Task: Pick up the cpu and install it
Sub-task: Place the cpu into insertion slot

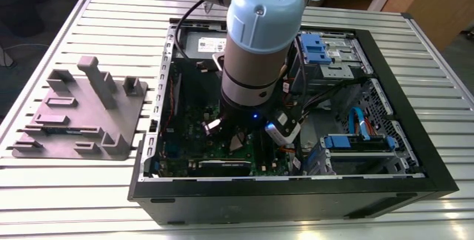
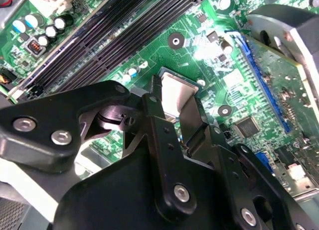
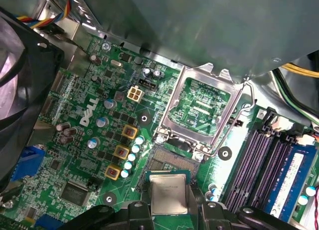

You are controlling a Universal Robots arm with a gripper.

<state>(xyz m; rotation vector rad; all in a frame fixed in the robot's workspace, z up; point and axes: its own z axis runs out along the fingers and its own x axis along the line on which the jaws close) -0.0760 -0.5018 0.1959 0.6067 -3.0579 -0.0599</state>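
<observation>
An open computer case (image 1: 296, 198) lies on a slatted metal table (image 1: 111, 18), its black near wall facing the camera in the exterior view. Inside, a green motherboard (image 1: 181, 140) covers the floor toward the exterior view's left, and blue-fronted drive cages (image 1: 356, 143) fill the exterior view's right. The robot arm (image 1: 256, 45) reaches down into the middle of the case. In both wrist views the gripper (image 2: 174, 90) has its black fingers (image 2: 154, 115) closed on opposite edges of the cpu (image 3: 168, 195). The chip's silver top faces up, just over the open socket (image 3: 169, 163); whether chip and socket touch cannot be told. Beyond the socket, the hinged retaining frame (image 3: 199, 108) stands raised. A grey metal box (image 1: 207, 43) with a white label sits at the case's far end. A grey plastic tray (image 1: 130, 112) of upright fixtures rests at the exterior view's left, apart from the case.
</observation>
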